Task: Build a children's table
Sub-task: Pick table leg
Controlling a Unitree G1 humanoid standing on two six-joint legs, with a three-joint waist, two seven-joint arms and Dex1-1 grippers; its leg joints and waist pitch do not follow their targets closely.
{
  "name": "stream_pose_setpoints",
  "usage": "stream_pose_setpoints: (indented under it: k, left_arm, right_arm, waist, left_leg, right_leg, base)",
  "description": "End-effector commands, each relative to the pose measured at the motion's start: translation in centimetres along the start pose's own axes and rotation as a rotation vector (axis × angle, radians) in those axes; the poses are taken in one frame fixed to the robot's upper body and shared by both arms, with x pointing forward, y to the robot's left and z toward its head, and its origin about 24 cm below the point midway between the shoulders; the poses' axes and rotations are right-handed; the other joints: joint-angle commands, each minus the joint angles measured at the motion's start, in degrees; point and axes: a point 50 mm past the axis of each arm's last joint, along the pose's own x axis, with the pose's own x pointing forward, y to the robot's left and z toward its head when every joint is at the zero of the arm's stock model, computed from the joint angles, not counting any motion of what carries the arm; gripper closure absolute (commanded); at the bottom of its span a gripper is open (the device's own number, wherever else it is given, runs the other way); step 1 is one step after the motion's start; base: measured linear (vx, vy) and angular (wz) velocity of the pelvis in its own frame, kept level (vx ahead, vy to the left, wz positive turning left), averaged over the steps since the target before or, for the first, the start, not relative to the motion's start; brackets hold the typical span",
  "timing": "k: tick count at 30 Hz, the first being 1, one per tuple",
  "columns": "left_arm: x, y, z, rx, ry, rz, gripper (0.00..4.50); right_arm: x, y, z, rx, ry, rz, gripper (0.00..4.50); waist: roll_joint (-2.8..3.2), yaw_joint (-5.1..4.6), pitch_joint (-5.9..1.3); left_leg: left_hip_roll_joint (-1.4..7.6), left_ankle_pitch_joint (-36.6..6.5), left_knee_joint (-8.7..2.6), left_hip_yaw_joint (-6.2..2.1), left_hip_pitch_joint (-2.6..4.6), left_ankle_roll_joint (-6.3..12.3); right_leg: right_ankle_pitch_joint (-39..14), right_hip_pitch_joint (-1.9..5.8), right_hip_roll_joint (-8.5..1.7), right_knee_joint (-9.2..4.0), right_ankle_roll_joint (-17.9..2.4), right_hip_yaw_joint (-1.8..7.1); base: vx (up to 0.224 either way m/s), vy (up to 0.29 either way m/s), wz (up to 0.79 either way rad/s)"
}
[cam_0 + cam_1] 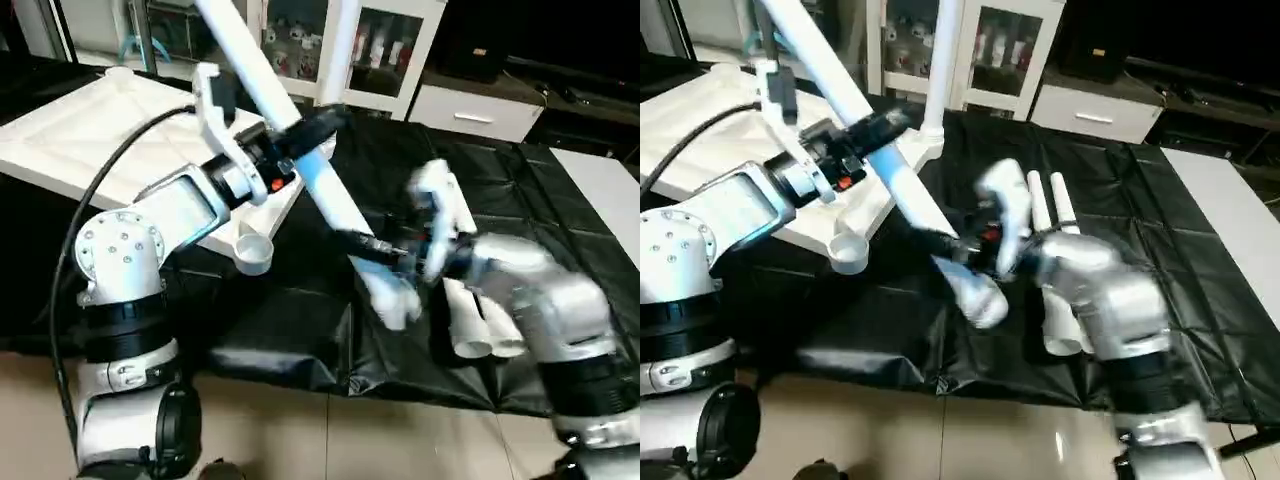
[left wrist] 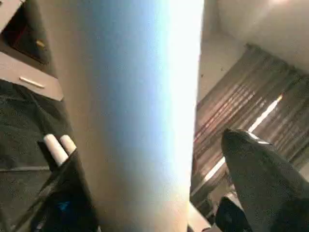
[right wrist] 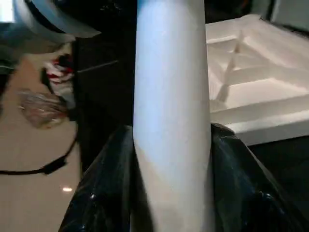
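The white tabletop (image 1: 90, 130) lies ribbed side up at the back left of the black cover, with a round corner socket (image 1: 253, 252) at its near corner. One leg (image 1: 338, 50) stands upright at its far corner. A second leg (image 1: 270, 75) slants down from the top towards the middle. My left gripper (image 1: 320, 130) is around its middle, open, with one finger (image 2: 260, 183) standing apart from the tube. My right gripper (image 1: 372, 248) is shut on its lower part, fingers (image 3: 246, 183) pressed on both sides. Two more legs (image 1: 475, 320) lie under my right forearm.
The black cover (image 1: 560, 210) is creased and hangs over the worktable's front edge above a tiled floor (image 1: 330, 440). A white cabinet (image 1: 385, 50) with glass doors stands behind the worktable. A black cable (image 1: 100, 190) loops over my left arm.
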Motion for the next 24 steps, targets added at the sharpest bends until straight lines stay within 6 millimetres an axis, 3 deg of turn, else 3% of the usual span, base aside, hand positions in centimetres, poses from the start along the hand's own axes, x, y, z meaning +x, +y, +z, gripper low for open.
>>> stream_pose_setpoints:
  k: [1, 3, 5, 6, 15, 18, 22, 24]
  left_arm:
    - [0.5, -0.6, -0.3, 0.029, 0.036, -0.018, 0.40]
    - [0.6, -0.7, -0.4, 0.030, 0.040, -0.021, 0.23]
    - [0.6, -0.8, -0.5, 0.024, 0.039, -0.030, 0.10]
    - [0.6, -0.9, -0.5, 0.018, 0.037, -0.038, 0.07]
    - [0.6, -1.1, -0.5, -0.002, 0.007, -0.078, 0.06]
    - [0.6, -1.2, -0.6, 0.008, 0.009, -0.107, 0.40]
    - [0.6, -1.5, -0.9, 0.026, 0.028, -0.138, 0.84]
    - [0.7, -1.5, -1.1, 0.029, 0.033, -0.137, 0.95]
  right_arm:
    - [-1.5, -0.1, 1.2, 0.077, -0.049, 0.080, 2.74]
    - [-2.1, 0.0, 1.6, 0.155, -0.081, 0.137, 2.74]
    - [-2.4, 0.0, 2.0, 0.205, -0.111, 0.171, 2.74]
    - [-2.5, 0.1, 2.3, 0.230, -0.131, 0.193, 2.74]
    - [-2.7, 0.4, 2.5, 0.281, -0.146, 0.244, 2.74]
    - [-2.7, 0.5, 2.2, 0.299, -0.123, 0.240, 2.74]
    - [-2.6, 0.6, 2.1, 0.305, -0.122, 0.232, 2.74]
    - [-2.6, 0.5, 2.1, 0.308, -0.125, 0.220, 2.74]
  waist:
    - [0.93, 0.18, -4.26]
    - [0.39, 0.36, -4.28]
    - [0.46, 0.45, -4.33]
    - [0.16, 0.40, -4.35]
    - [0.42, 0.70, -4.44]
    - [0.82, 0.92, -4.48]
    - [0.65, 1.16, -4.50]
    - [0.90, 1.28, -4.52]
  left_leg:
    - [0.63, -15.31, -3.99, 0.14, 0.67, -2.15]
    - [0.65, -14.01, -3.86, 0.23, 0.40, -2.30]
    - [0.63, -12.96, -3.78, 0.21, 0.42, -2.30]
    - [0.63, -12.61, -3.76, 0.26, 0.44, -2.48]
    - [0.60, -12.12, -3.73, 0.27, 0.36, -3.16]
    - [0.62, -12.28, -3.82, 0.18, 0.40, -3.39]
    - [0.65, -12.49, -3.84, 0.22, 0.48, -3.66]
    - [0.68, -12.87, -3.87, 0.16, 0.51, -3.95]
  right_leg:
    - [-14.59, 3.36, -2.12, -3.68, -8.09, 1.77]
    - [-15.74, 3.27, -2.37, -3.84, -7.63, 1.76]
    - [-15.52, 3.26, -2.40, -3.74, -7.77, 1.74]
    - [-15.88, 3.22, -2.40, -3.82, -7.76, 1.69]
    - [-16.29, 3.12, -2.40, -3.89, -7.07, 1.63]
    - [-16.10, 3.14, -2.39, -3.89, -6.91, 1.63]
    - [-15.85, 3.10, -2.40, -3.81, -7.13, 1.60]
    - [-15.60, 3.10, -2.40, -3.81, -7.17, 1.62]
  base:
    - [0.000, 0.000, 0.00]
    - [0.000, 0.000, 0.00]
    - [0.000, 0.000, 0.00]
    - [0.000, 0.000, 0.00]
    - [0.000, 0.000, 0.00]
    - [0.000, 0.000, 0.00]
    - [0.000, 0.000, 0.00]
    - [0.000, 0.000, 0.00]
